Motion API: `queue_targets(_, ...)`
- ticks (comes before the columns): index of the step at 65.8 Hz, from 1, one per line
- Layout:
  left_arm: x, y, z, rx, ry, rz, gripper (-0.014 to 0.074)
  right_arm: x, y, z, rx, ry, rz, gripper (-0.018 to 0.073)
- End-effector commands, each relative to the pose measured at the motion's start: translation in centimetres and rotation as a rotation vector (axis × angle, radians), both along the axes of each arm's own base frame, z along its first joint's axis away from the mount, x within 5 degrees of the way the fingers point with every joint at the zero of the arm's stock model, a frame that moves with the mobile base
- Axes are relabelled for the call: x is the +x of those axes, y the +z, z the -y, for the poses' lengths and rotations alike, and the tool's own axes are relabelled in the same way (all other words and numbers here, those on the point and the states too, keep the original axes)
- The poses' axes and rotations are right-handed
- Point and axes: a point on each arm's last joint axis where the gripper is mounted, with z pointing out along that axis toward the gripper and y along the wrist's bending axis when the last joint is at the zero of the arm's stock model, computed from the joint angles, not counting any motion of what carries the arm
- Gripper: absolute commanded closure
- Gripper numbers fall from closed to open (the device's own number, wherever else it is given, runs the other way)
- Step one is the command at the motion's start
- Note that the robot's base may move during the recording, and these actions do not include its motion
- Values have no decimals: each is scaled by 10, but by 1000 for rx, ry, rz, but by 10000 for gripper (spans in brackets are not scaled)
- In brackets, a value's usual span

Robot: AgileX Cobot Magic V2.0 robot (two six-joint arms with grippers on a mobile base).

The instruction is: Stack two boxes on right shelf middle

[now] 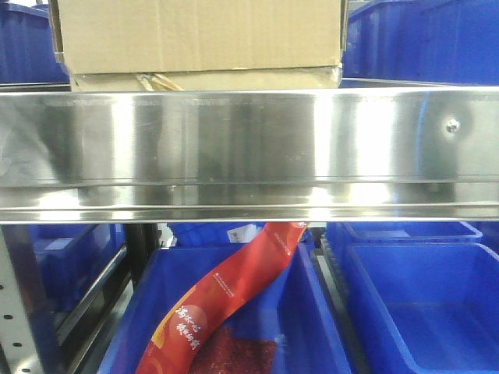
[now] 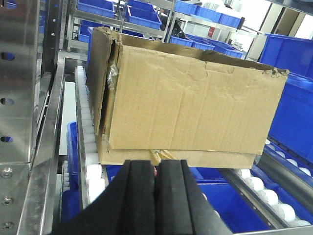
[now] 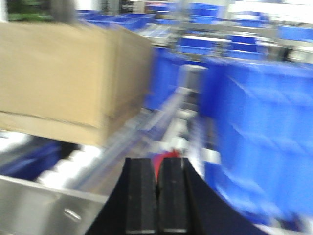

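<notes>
Progress: large box (image 2: 195,98) is seen resting on flatter box (image 2: 176,157) on the shelf (image 1: 249,148), stack judged done | left gripper (image 2: 156,196) closed, empty | right gripper (image 3: 157,196) closed, empty | remaining: withdrawal judged only.

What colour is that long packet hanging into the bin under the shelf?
Red with gold lettering; the packet shows best in the front-facing view.

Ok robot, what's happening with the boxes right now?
Both end effectors, left and right, shut, empty. Large box stacked on flatter box, on shelf. Nothing blocking.
</notes>
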Motion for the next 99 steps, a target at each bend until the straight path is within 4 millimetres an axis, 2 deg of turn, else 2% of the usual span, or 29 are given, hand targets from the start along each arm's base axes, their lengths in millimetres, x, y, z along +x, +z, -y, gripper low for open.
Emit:
queue_targets(1, -1, 2, 0, -3, -3, 27, 707, -5, -19, 3, -1, -53, 28, 727)
queue_targets(13, -1, 2, 0, -3, -3, 27, 707, -9, -61, 4, 63, -68, 15, 727)
queue_targets(18, -1, 3, 0, -4, -4, 30, 707, -9, -57, 4, 64, -65, 73, 727)
queue_targets(33, -1, 3, 0, -5, -4, 34, 707, -8, -63, 4, 55, -68, 10, 727)
queue_targets(99, -2, 3, 0, -6, -4, 35, 707, -8, -62, 4, 47, -67, 15, 727)
